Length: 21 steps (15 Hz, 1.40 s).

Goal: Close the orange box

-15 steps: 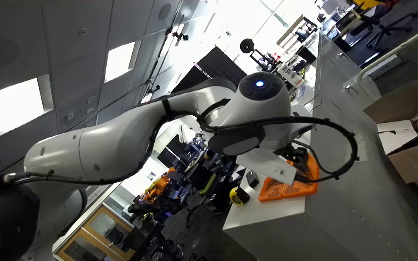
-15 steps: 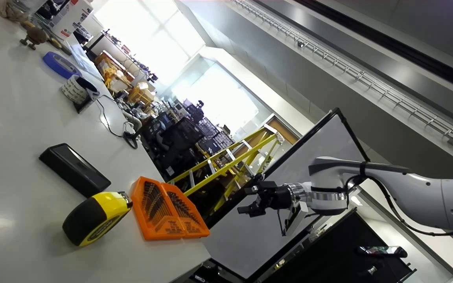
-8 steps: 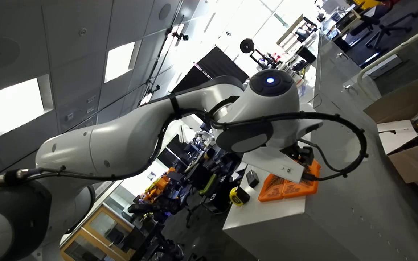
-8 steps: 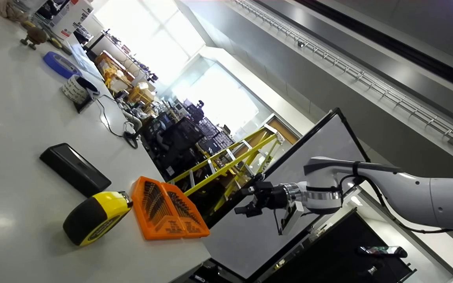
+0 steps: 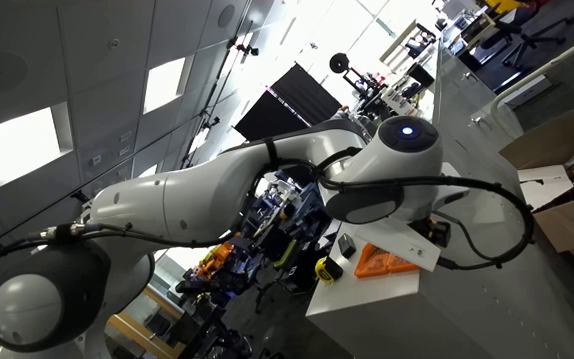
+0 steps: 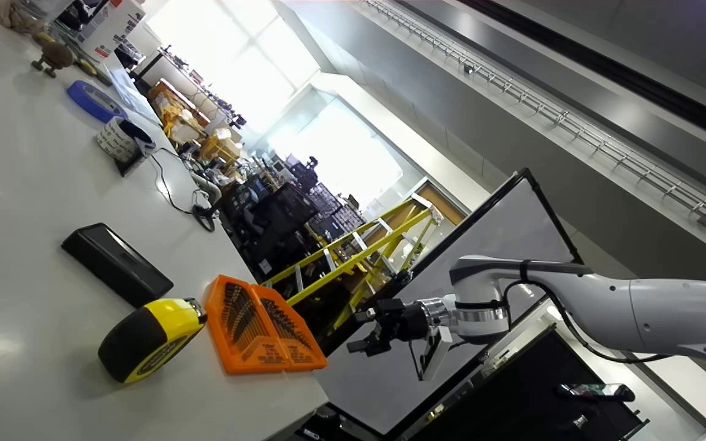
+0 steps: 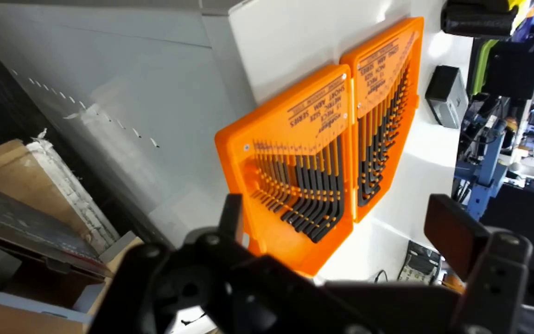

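From my station I see the orange hex-key case (image 7: 313,132) on the bench (image 7: 290,41), lying open at the bench's edge. In my wrist view it sits beyond the pincer (image 7: 339,218), mostly within the gap between the jaws, with one finger (image 7: 234,218) overlapping its lower left border. The pincer is released, its jaws spread wide. In an exterior view the arm (image 6: 598,300) reaches in from the right, and the pincer hangs apart from the case.

Compared with half a second ago, the arm has shifted: in an exterior view the pincer is farther left and a little lower, nearer the case across the picture. In an exterior view the white plate (image 5: 401,244) on my wrist mount has moved right and down, hiding more of the case. The case, the tape measure (image 6: 151,340) and the glossy black box (image 6: 117,263) are where they were.

The case points its printed side toward the top of my wrist view; the bent ends of the black hex keys (image 7: 340,181) lie toward the pincer. Its hinge (image 7: 353,148) runs nearly upright there, and the long axis of the spread case crosses that hinge, slanting from lower left to upper right. In an exterior view the printed side is toward the picture's bottom.
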Each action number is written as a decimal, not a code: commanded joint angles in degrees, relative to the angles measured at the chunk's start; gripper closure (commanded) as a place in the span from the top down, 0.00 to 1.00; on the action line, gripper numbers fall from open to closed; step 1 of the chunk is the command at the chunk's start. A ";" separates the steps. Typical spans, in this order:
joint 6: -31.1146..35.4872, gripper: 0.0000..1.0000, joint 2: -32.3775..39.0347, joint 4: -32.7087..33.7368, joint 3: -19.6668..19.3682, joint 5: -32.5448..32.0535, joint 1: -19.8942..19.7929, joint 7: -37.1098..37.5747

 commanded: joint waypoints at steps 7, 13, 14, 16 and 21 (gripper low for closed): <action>-2.02 1.00 8.61 7.47 4.43 0.80 -5.72 -0.75; -6.01 1.00 13.14 11.48 6.23 1.51 -8.10 -0.16; -6.87 1.00 13.80 12.19 6.55 1.61 -8.43 -0.03; -8.63 1.00 14.79 13.32 6.90 1.53 -8.86 0.13; -11.85 1.00 17.14 15.99 6.99 1.38 -8.70 0.69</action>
